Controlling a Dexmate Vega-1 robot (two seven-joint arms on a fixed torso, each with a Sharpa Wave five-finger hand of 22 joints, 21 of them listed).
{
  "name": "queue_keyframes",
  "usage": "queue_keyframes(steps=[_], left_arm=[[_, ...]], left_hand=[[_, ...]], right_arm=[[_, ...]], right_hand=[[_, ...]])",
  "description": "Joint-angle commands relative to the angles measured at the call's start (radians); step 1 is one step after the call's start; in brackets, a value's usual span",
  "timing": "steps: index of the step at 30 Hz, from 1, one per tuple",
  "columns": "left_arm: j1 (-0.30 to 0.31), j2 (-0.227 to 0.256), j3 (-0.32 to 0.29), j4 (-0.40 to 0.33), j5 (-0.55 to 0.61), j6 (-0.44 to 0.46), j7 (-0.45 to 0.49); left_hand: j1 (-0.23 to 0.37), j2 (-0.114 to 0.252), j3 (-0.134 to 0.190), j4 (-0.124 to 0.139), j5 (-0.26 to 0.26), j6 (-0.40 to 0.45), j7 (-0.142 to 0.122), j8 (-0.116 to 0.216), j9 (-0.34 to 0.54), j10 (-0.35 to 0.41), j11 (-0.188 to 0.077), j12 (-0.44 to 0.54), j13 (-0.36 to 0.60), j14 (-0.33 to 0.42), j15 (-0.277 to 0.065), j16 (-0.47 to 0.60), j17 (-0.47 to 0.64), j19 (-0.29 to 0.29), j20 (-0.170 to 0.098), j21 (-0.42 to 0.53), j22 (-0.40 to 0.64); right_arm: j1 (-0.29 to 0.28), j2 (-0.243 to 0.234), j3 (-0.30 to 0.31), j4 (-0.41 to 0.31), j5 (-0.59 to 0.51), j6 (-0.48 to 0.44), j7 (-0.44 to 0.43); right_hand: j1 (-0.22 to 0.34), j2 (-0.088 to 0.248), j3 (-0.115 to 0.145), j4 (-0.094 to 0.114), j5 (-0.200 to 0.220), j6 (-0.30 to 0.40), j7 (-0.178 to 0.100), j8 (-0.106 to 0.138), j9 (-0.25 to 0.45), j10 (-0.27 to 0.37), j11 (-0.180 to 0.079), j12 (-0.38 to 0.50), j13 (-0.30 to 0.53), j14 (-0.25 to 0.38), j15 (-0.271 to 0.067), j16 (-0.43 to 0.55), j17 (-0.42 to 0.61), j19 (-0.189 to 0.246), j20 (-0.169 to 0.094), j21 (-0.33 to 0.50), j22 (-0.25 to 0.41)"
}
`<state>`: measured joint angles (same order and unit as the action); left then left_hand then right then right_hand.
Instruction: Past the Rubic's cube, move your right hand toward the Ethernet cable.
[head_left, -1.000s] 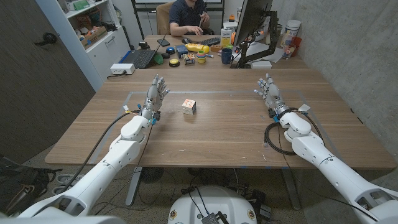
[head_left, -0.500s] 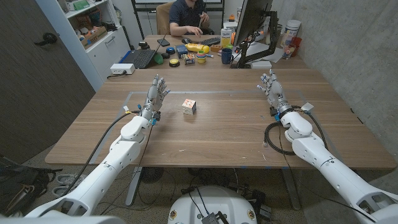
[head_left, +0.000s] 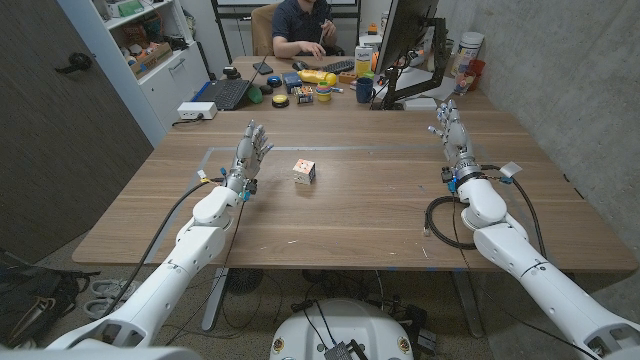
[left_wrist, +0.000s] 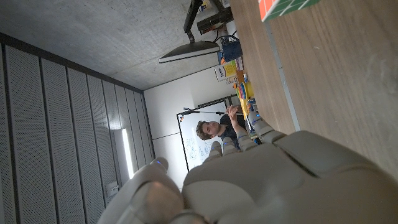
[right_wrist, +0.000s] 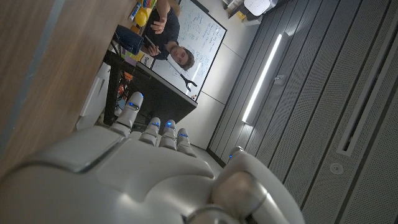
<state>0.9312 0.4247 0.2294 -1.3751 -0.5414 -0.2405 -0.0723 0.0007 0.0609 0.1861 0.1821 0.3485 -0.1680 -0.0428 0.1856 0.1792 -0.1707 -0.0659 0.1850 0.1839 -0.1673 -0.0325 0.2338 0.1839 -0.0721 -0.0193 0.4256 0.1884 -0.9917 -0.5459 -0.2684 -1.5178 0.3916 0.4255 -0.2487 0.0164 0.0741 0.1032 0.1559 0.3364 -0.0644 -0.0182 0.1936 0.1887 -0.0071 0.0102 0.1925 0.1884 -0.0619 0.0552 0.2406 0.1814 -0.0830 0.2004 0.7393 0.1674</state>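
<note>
Now right hand (head_left: 451, 132) has slid toward two o'clock, fingers wide, empty.
Cube (head_left: 304, 171) sits well left; a coiled black cable lies by the right forearm.

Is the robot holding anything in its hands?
No. The left hand and right hand hold nothing, fingers apart; the cube sits alone on the table.

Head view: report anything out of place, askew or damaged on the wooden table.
Nothing stands out. The Rubik's cube sits intact, turned slightly askew to the table edge. Both the left hand and right hand are open, holding nothing.
</note>
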Motion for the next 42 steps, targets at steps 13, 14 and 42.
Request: queue_keyframes(steps=[13,14,42], left_arm=[[-0.042,-0.042,-0.033,0.082,0.017,-0.005,-0.073],[-0.044,-0.043,-0.033,0.085,0.018,-0.005,-0.076],[-0.089,-0.062,-0.037,0.148,0.034,-0.001,-0.116]], left_hand=[[-0.001,0.078,-0.012,0.0,0.006,-0.085,-0.002,0.003,0.005,-0.036,-0.003,0.004,0.005,-0.042,-0.007,0.002,0.005,-0.004,0.001,-0.003,0.004],[-0.001,0.078,-0.012,0.0,0.006,-0.084,-0.002,0.003,0.005,-0.036,-0.003,0.004,0.005,-0.042,-0.007,0.002,0.005,-0.005,0.0,-0.004,0.004],[-0.001,0.08,-0.02,0.0,0.009,-0.085,-0.002,0.003,0.005,-0.035,-0.002,0.005,0.005,-0.041,-0.007,0.001,0.005,-0.003,0.001,-0.009,0.005]], right_arm=[[-0.229,-0.05,0.16,-0.357,-0.484,-0.29,-0.38],[-0.238,-0.049,0.164,-0.366,-0.502,-0.303,-0.39],[-0.381,-0.065,0.164,-0.559,-0.957,-0.748,-0.5]], right_hand=[[0.008,-0.062,-0.051,-0.011,-0.01,0.005,-0.03,0.003,0.002,0.012,-0.017,0.012,0.002,0.051,0.019,0.002,-0.001,0.04,0.013,-0.022,0.002],[0.007,-0.071,-0.059,-0.012,-0.011,0.009,-0.05,0.004,0.002,0.012,-0.018,0.012,0.002,0.054,0.021,-0.001,-0.001,0.047,0.013,-0.027,0.002],[0.142,-0.089,-0.082,-0.086,-0.028,-0.006,-0.202,0.02,0.007,-0.024,-0.103,0.049,0.007,0.089,-0.018,-0.029,0.002,0.004,0.016,-0.195,0.004]])
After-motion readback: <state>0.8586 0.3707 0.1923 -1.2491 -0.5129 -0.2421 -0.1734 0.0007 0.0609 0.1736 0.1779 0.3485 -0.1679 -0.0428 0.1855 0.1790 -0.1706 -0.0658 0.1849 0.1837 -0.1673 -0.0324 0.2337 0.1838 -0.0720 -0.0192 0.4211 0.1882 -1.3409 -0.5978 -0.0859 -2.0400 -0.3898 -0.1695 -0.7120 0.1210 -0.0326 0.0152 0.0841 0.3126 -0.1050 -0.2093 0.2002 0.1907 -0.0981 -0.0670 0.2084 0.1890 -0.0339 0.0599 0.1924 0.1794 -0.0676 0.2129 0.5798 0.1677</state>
